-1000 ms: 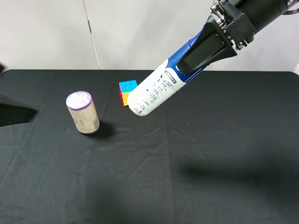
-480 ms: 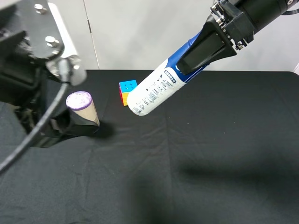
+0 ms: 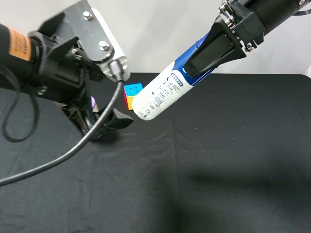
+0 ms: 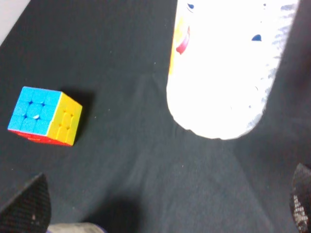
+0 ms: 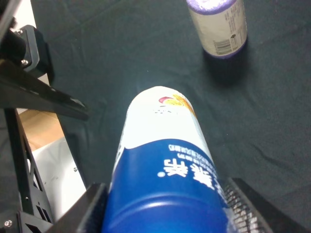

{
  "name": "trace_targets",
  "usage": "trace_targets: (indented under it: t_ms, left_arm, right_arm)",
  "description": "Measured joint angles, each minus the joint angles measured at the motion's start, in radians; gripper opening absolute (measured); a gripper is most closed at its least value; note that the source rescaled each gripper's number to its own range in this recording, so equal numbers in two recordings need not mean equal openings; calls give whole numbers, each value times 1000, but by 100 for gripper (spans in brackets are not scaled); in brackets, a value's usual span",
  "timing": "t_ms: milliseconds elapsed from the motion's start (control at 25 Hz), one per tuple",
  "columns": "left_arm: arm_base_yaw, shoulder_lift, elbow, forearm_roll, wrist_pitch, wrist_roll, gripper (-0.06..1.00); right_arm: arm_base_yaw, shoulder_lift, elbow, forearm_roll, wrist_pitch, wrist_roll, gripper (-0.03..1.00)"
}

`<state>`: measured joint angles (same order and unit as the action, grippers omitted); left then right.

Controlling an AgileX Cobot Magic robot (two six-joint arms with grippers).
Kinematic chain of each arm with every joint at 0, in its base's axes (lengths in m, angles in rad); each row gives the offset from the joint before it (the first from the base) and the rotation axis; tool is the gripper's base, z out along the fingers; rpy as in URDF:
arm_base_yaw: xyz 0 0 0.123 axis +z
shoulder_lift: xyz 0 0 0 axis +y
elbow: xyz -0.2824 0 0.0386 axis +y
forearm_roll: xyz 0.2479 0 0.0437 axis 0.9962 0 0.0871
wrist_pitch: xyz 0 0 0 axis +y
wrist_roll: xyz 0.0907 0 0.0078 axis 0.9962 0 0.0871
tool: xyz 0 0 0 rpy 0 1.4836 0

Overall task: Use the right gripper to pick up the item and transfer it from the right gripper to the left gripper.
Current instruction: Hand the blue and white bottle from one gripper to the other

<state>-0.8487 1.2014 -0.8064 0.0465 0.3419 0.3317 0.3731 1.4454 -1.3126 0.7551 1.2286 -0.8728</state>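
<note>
The item (image 3: pixel 160 94), a slim white bottle with a blue cap, hangs tilted above the black table (image 3: pixel 233 145), base pointing toward seven o'clock. The right gripper (image 3: pixel 210 52) clamps its blue cap end. The bottle looks rigid, light and smooth, likely slippery; the bare white lower body seems the place to grasp. The left gripper (image 3: pixel 111 124), jaws spread wide, hovers at eight o'clock of that base.
</note>
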Motion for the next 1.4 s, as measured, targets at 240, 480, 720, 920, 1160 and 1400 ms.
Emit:
trace_targets:
  t_ms: [240, 480, 720, 920, 1160, 1400]
  left_arm:
    - [0, 62, -41, -11, -43, 3, 96]
    - [-1, 114, -110, -13, -59, 26, 96]
    - [-72, 159, -148, -13, -62, 72, 96]
    - [-105, 191, -154, -16, -65, 82, 96]
    - [-105, 211, -160, -16, -111, 82, 96]
    - [-105, 245, -160, -31, -123, 81, 96]
  right_arm:
    - [0, 0, 0, 0, 0, 0, 0]
    - [0, 0, 0, 0, -3, 0, 0]
    - [0, 0, 0, 2, -10, 0, 0]
    - [0, 0, 0, 4, -10, 0, 0]
    - [0, 0, 0, 38, -7, 1, 0]
    - [0, 0, 0, 69, -7, 8, 0]
